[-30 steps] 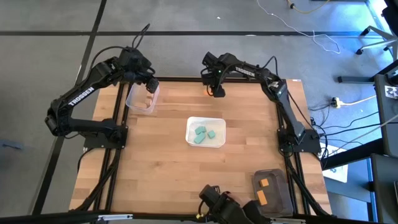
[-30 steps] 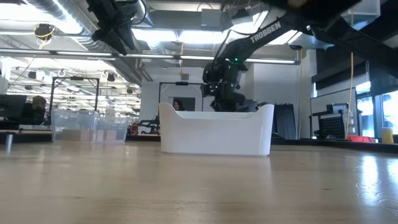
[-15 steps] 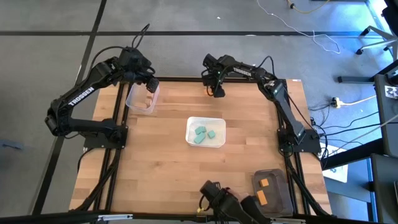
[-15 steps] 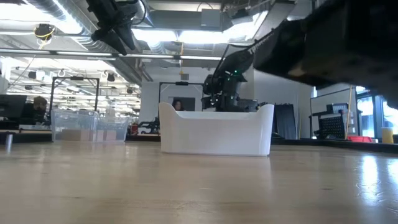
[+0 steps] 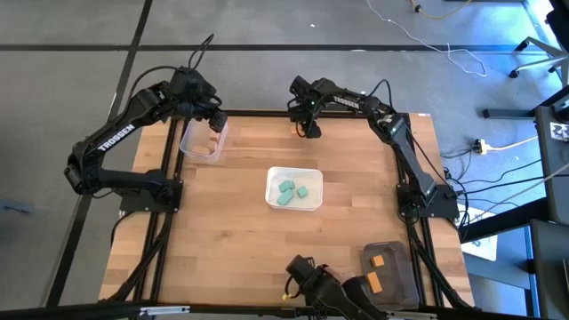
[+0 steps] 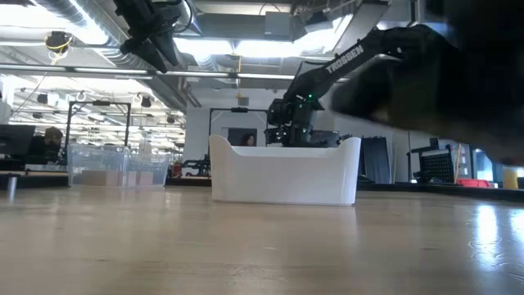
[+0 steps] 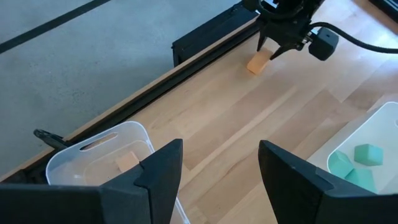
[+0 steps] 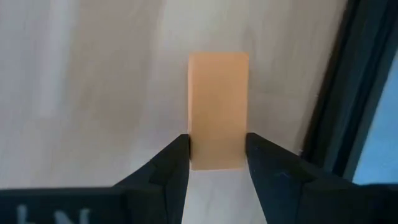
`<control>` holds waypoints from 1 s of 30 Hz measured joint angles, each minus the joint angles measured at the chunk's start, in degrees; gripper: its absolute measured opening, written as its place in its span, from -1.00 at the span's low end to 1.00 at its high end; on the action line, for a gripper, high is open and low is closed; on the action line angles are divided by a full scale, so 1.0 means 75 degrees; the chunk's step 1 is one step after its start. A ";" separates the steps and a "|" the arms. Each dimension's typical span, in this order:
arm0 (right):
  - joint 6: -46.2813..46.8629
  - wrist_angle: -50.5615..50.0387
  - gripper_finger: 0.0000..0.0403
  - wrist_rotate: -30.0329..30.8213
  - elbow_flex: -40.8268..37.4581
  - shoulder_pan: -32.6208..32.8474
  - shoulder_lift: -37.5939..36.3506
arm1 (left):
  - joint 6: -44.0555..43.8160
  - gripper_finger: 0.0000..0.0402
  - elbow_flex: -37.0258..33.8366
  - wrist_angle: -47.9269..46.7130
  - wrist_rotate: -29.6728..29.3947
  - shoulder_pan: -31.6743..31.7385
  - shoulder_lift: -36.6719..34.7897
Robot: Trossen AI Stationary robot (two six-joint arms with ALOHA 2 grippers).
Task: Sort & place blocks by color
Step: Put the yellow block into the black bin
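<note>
Blocks sorted so far: teal ones point(image 5: 293, 192) fill the white tray point(image 5: 316, 173) mid-table, orange ones the dark tub point(image 5: 388, 269) at the near right corner. Right gripper point(image 5: 309, 127) works the far edge. Left gripper point(image 7: 217, 171), fingers apart, hovers over the clear tub point(image 7: 74, 158) holding a pale block point(image 7: 126, 161). Right wrist view: fingers clamp a matte orange block point(image 8: 217, 118), seemingly for lifting.

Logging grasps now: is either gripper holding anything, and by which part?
The right gripper pinches the orange block at one end, by opposite sides. The left gripper holds nothing.

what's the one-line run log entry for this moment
right tool: fingers against orange block, table far edge | left tool: open over clear tub | white tray: teal blocks
</note>
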 joint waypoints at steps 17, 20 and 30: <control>0.0435 -0.0019 -0.34 0.0114 0.0098 -0.0084 0.0356 | 0.0000 0.01 0.0000 -0.0006 0.0000 0.0000 0.0003; 0.0507 -0.0076 -0.34 0.0001 0.0085 -0.0081 0.0248 | 0.0000 0.01 0.0000 -0.0009 0.0001 0.0000 0.0003; 0.1336 -0.2044 -0.34 -0.0809 0.1253 -0.0033 -0.0262 | 0.0020 0.01 0.0000 -0.0026 0.0002 0.0000 0.0003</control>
